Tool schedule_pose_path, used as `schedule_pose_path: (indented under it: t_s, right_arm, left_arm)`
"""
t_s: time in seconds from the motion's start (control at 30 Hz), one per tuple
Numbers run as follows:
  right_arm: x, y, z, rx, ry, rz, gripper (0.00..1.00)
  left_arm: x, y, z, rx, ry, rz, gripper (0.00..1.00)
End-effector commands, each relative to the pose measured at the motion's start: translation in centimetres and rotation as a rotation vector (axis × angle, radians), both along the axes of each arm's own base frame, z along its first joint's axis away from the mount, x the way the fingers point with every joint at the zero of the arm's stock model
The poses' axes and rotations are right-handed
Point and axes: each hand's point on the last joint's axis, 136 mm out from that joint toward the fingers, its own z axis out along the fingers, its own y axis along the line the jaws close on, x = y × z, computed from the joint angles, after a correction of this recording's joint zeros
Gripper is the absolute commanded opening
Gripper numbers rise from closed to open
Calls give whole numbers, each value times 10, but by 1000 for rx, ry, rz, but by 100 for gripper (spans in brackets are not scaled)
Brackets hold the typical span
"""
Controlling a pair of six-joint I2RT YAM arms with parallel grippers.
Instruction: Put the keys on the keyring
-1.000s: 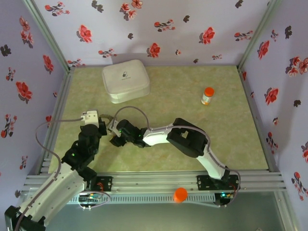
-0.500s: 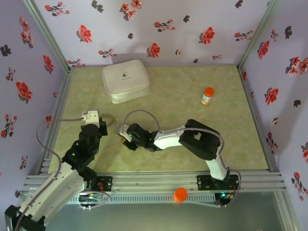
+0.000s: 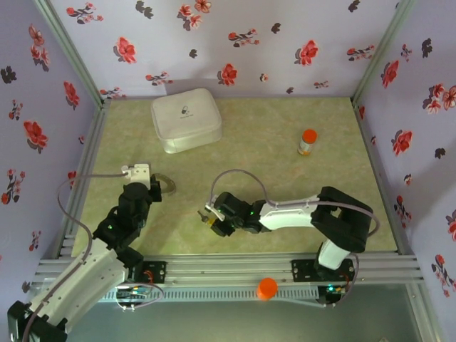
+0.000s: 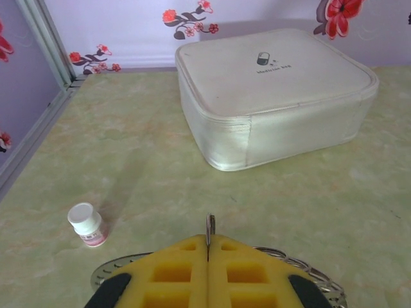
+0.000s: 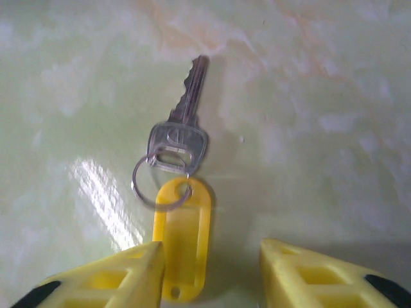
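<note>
My left gripper [image 4: 209, 247] is shut on the keyring [image 4: 209, 226], a large flat grey metal ring whose toothed rim [image 4: 308, 269] curves out on both sides under the yellow fingers. From above, the keyring [image 3: 168, 184] sticks out to the right of the left gripper [image 3: 152, 187]. A silver key [image 5: 183, 131] lies flat on the table, joined by a small split ring to a yellow tag [image 5: 182, 237]. My right gripper [image 5: 212, 273] is open, with the tag lying between its fingers, against the left one. In the top view the right gripper [image 3: 210, 216] is right of the left arm.
A white rounded box [image 3: 186, 119] stands at the back left. An orange-capped bottle [image 3: 307, 142] stands at the back right. A small white-capped bottle [image 4: 87, 224] stands near the left gripper. An orange knob [image 3: 267, 288] sits on the front rail.
My right arm has pulled away from the left gripper, moving right and toward the near edge. The left gripper still holds the keyring and has barely shifted.
</note>
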Motion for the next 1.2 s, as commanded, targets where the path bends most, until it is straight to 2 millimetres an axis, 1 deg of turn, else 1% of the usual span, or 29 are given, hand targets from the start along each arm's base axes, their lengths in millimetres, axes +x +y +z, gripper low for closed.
schedule_pose_path:
  t_s: [0.0, 0.1, 0.2, 0.3, 0.37, 0.5, 0.67, 0.87, 0.97, 1.17]
  right_arm:
    - [-4, -11, 18, -8, 66, -58, 48]
    - [-11, -9, 27, -26, 138, -79, 47]
    - [-15, -11, 27, -126, 192, -99, 45]
    - [-19, -5, 26, -193, 179, -49, 45]
    - [-21, 1, 25, -199, 174, 4, 45]
    - [-10, 11, 24, -241, 102, 74, 45]
    - [-12, 22, 15, -296, 110, 146, 45]
    - [-2, 30, 5, -353, 87, 144, 44]
    - [-2, 36, 2, -358, 93, 150, 43]
    - [-5, 44, -2, -375, 79, 180, 43]
  left_arm:
    - [2, -4, 22, -28, -41, -21, 0]
    - [1, -6, 21, -30, -36, -36, 0]
    - [1, -8, 21, -39, -36, -46, 0]
    - [1, -6, 20, -42, -44, -33, 0]
    - [0, 1, 17, -42, -46, 5, 0]
    - [-5, 11, 12, -45, -44, 51, 0]
    - [-5, 15, 13, -42, -50, 67, 0]
    - [-6, 24, 12, -30, -56, 115, 0]
    - [-7, 27, 13, -28, -59, 129, 0]
    - [-8, 26, 14, -30, -61, 126, 0]
